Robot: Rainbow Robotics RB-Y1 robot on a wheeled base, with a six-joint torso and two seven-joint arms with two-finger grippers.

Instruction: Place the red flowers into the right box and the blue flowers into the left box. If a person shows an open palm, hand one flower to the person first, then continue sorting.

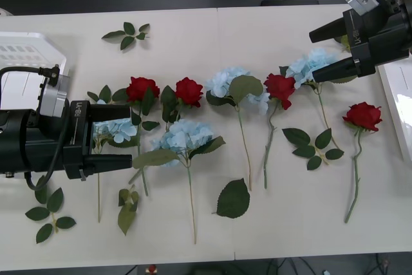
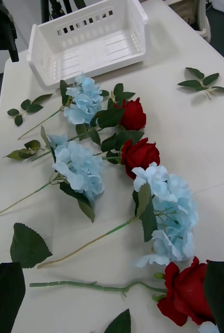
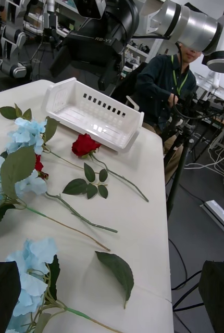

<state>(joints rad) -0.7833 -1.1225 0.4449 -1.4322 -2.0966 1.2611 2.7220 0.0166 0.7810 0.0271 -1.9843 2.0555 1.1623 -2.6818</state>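
Four deep-red fake roses (image 1: 142, 87) and four puffy pale-blue fake flowers (image 1: 183, 136) lie in a loose row across the middle of the white table (image 1: 257, 37) in the front view. None is in a tray. The shallow white plastic left tray (image 1: 29, 46) sits at the far left edge, the right tray (image 1: 398, 98) at the far right edge. The left gripper (image 1: 112, 138), low on the left, has its jaws wide around a blue flower, not closed. The right gripper (image 1: 322, 51), upper right, has wide jaws holding nothing.

1. White table (image 1: 257, 37) carries everything.
2. Four roses (image 1: 188, 91) and four blue flowers (image 1: 185, 136) lie in a loose band across its middle.
3. Leaf sprigs: 11 o'clock (image 1: 129, 34), 7 o'clock (image 1: 48, 214).
4. Trays: left box (image 1: 29, 46) at 9 o'clock, right box (image 1: 400, 98) at 3 o'clock.
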